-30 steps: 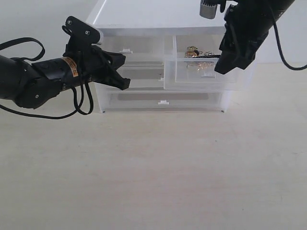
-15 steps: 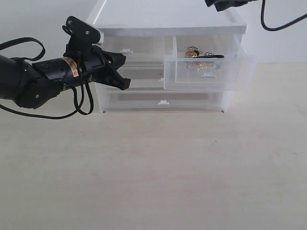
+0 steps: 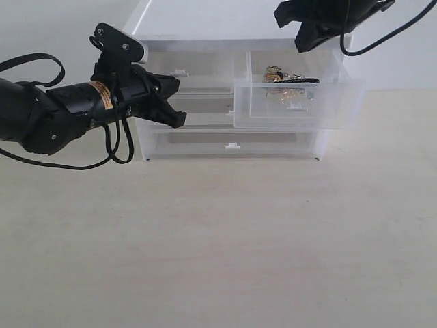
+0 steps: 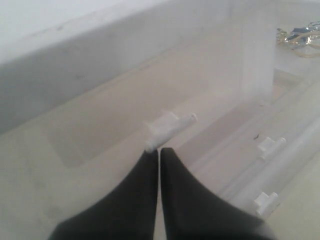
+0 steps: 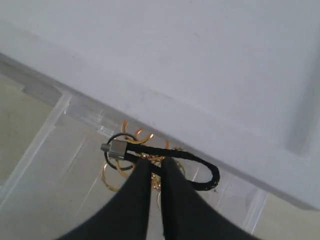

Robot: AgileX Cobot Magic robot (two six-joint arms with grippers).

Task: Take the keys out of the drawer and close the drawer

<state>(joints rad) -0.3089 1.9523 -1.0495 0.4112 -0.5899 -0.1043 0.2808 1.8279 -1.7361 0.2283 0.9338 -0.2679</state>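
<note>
The keys (image 3: pixel 285 79), gold rings on a black loop strap, lie inside the right small translucent drawer (image 3: pixel 293 116), which is pulled out. My right gripper (image 3: pixel 304 42) hangs above that drawer by the cabinet's top edge, clear of the keys. From the right wrist, its shut tips (image 5: pixel 156 162) hover over the keys (image 5: pixel 150 155) and hold nothing. My left gripper (image 3: pixel 179 120) is shut and empty in front of the cabinet's left half. Its tips (image 4: pixel 159 150) sit just short of a white tab handle (image 4: pixel 170 127); the keys (image 4: pixel 300 37) show far off.
The white cabinet (image 3: pixel 239 24) stands at the back of a pale table (image 3: pixel 218 239). The left small drawer (image 3: pixel 179 71) is closed. The bottom full-width drawer (image 3: pixel 232 145) is closed; the one above it is mostly hidden by the open drawer.
My right gripper rose from beside the open drawer's right end, left the view, and now hangs over the drawer at the top. Keys and left arm have not moved.
</note>
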